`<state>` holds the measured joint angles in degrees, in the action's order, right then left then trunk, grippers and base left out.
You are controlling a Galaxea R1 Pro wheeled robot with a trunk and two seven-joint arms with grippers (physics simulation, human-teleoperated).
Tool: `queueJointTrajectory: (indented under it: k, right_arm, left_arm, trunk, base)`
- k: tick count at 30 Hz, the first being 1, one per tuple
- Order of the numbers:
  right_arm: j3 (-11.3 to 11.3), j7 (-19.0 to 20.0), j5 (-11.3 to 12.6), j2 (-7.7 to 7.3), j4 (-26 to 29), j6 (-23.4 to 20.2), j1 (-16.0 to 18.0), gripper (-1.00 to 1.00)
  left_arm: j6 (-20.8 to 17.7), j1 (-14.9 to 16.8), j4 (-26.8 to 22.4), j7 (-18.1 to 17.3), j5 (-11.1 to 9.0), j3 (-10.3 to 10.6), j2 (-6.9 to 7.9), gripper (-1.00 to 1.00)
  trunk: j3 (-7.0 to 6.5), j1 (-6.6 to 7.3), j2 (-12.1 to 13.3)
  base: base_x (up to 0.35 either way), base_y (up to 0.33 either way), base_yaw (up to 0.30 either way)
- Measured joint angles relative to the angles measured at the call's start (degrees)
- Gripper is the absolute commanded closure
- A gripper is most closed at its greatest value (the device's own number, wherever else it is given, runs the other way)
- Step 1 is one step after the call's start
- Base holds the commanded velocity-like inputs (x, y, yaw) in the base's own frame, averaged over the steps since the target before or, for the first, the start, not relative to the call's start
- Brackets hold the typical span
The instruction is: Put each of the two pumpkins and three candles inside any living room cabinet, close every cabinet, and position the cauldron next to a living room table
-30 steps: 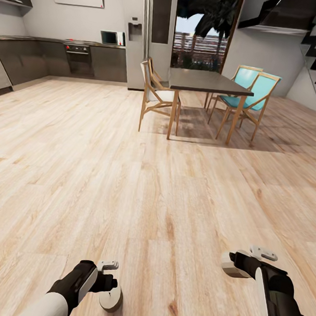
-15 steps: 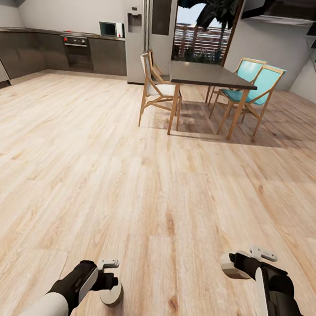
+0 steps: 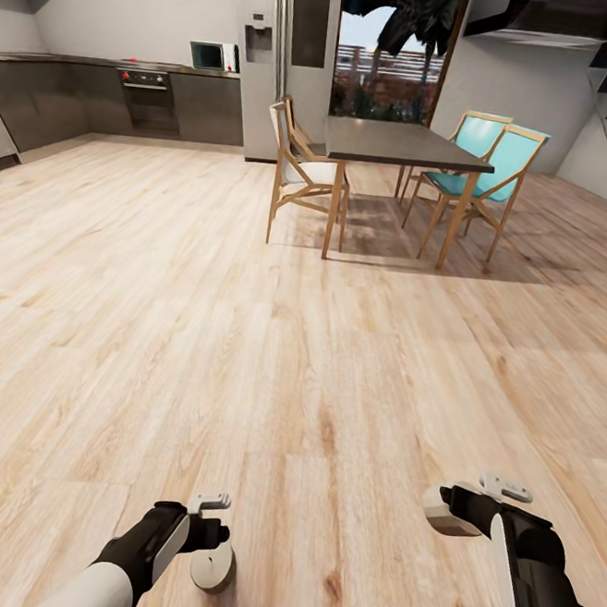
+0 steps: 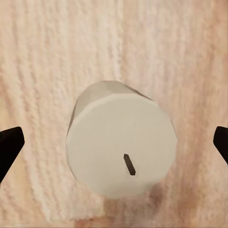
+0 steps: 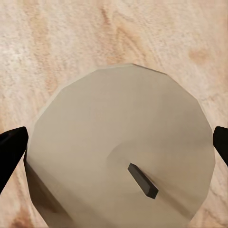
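Head view: right gripper point(image 3: 458, 507) clamps candle point(image 3: 438, 517); second candle point(image 3: 211, 569) below left gripper point(image 3: 217, 521).

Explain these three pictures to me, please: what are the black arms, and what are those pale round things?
This is a simulated wheeled robot with two arms. The large picture comes from a camera on its head, looking over a wooden floor toward a dining table. The close-ups come from cameras near each gripper. The pale round things are candles, seen end-on. The right gripper is shut on the right candle, black fingertips at its sides. The left gripper is open: the left candle lies beneath it, clear of both fingertips; whether it rests on the floor I cannot tell.
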<state>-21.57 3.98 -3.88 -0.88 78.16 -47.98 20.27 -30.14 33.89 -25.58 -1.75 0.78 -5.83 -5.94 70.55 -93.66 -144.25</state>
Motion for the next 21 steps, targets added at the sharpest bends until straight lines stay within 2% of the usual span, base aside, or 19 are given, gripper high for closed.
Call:
queueJointTrajectory:
  k: [17, 21]
  right_arm:
    - [0.0, 0.0, 0.0, 0.00, 0.0, 0.0, 0.0, 1.00]
    - [0.0, 0.0, 0.0, 0.00, 0.0, 0.0, 0.0, 1.00]
  left_arm:
    - [0.5, 0.0, 0.0, 0.0, 0.0, 0.0, -0.06, -1.00]
    - [1.1, -0.1, 0.0, 0.0, 0.0, 0.0, -0.06, -1.00]
  trunk:
    - [0.00, -0.01, 0.0]
    - [0.88, -0.11, 0.0]
  base:
    - [0.016, 0.000, 0.000]
    - [0.000, 0.000, 0.000]
